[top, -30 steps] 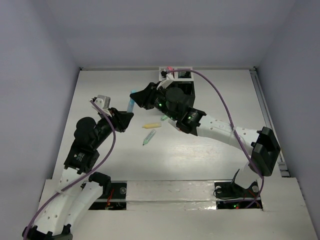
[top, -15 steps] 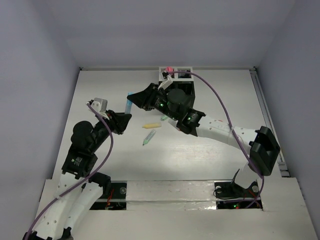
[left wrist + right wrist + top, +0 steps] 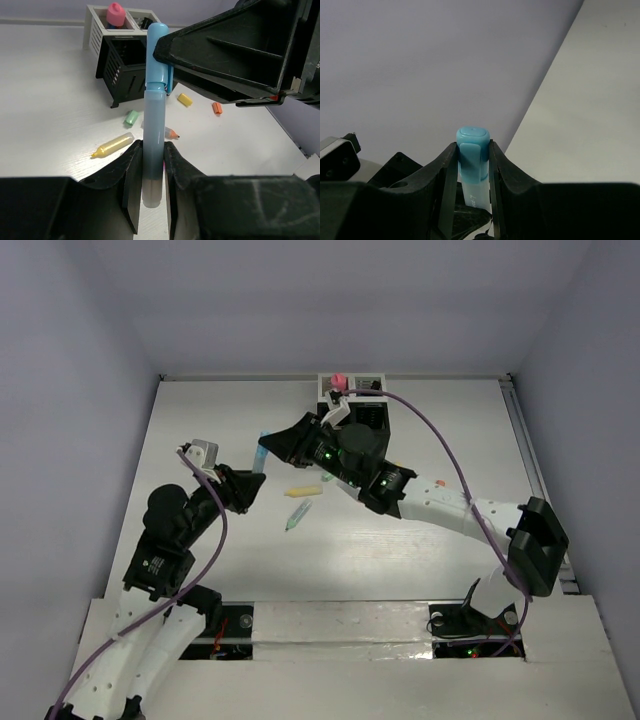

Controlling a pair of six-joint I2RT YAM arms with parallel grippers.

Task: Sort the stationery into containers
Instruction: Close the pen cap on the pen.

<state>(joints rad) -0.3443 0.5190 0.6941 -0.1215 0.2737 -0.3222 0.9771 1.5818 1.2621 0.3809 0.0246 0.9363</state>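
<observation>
On the left, the left claw is clamped on the lower barrel of a light blue plastic pen, holding it upright above the white tabletop. The other grip is at the pen's top. A second ago the right claw already had hold of the pen by its blue end. Its fingers still pinch either side of the clipped cap, so both claws grip the one pen, and it hangs between them off the tabletop. I take this for a handover, or perhaps a cap pull; either way the pen is not yet sorted.

Below them a yellow marker, a small green cap, a yellow cap and an orange cap lie loose, where they lay before. Further right stands the boxy black-and-white mesh organizer. A fat pink tube sits in one white compartment, and from above it now shows plainer than it did.
</observation>
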